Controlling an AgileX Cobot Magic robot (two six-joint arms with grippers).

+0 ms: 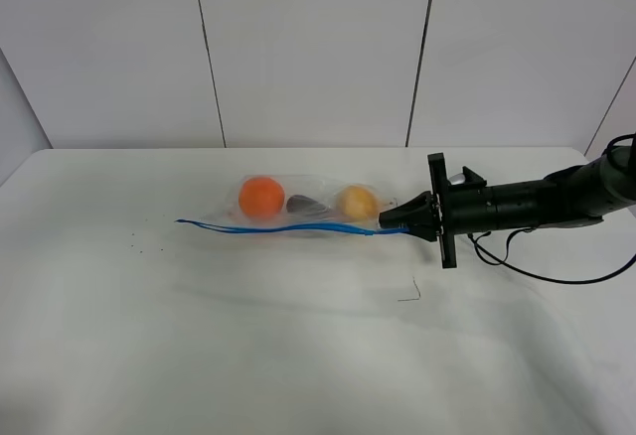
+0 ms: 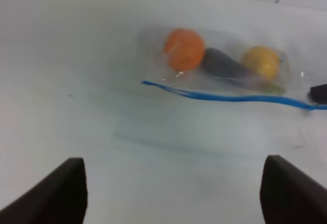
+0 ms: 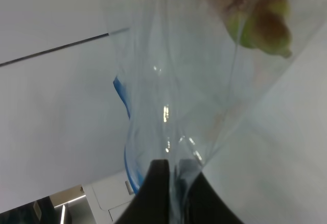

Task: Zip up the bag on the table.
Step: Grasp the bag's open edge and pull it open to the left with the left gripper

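Your bag (image 1: 298, 213) lay toward the far edge of the table (image 1: 149, 336), roughly midway along it, with an orange (image 1: 261, 197), a purple eggplant (image 1: 306, 205) and a yellow pear (image 1: 356, 202) lined up inside. Its blue zip strip (image 1: 288, 226) ran wavy along the side facing the near edge. Your right gripper (image 1: 397, 221) was pinching the end nearest the table's right edge. Your left gripper (image 2: 174, 161) hung well clear, fingers spread wide, holding nothing.
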